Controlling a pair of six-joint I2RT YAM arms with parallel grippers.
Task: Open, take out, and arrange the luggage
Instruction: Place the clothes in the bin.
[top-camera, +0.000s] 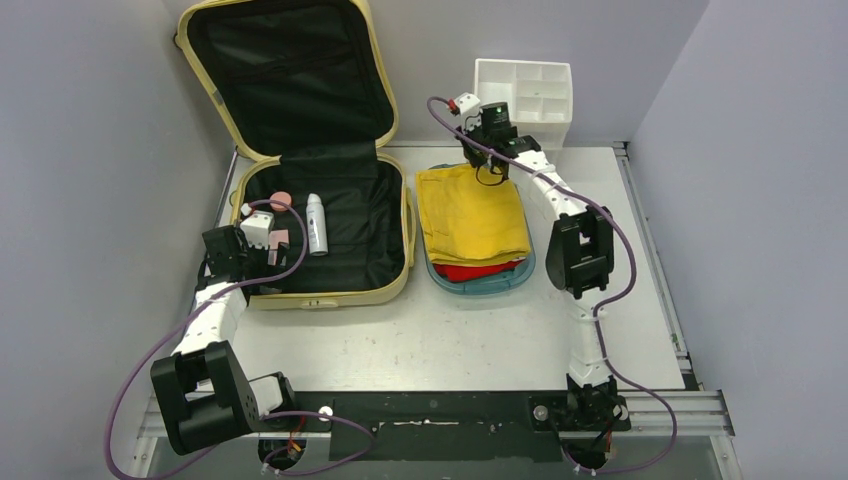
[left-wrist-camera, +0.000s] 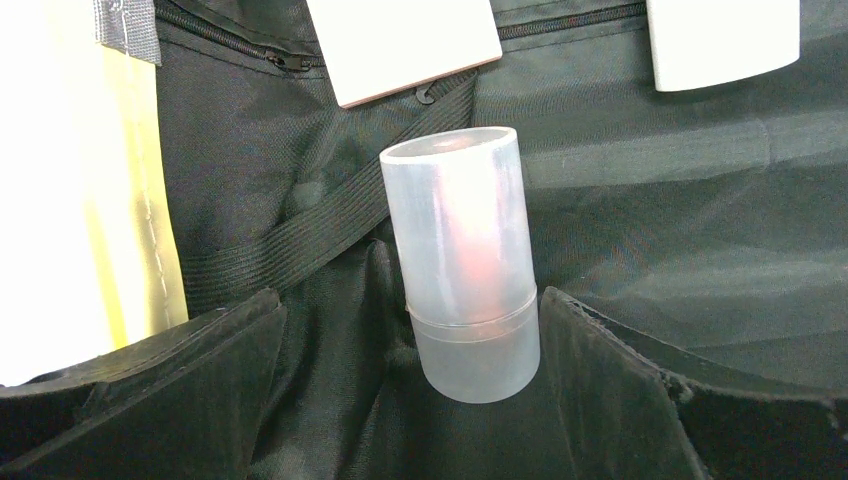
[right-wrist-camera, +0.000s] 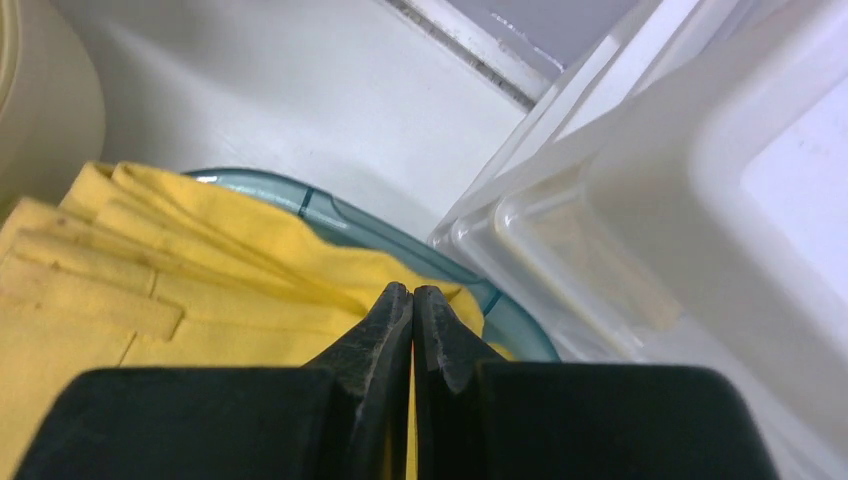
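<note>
**Suitcase Open, Small Things Inside**

The large pale-yellow hard-shell luggage lay open at the far left of the grey worktop, its lid propped against the back wall. The shell looked stiff, slick and probably light (the rim seemed the surest hold); no handle showed clearly. To its right, a folded yellow cloth filled the teal plastic tray, and the right pincer hung over it, pressed together and empty. Inside the case, the left pincer stood spread around a frosted plastic cylinder. Whether it touched was unclear.
</note>
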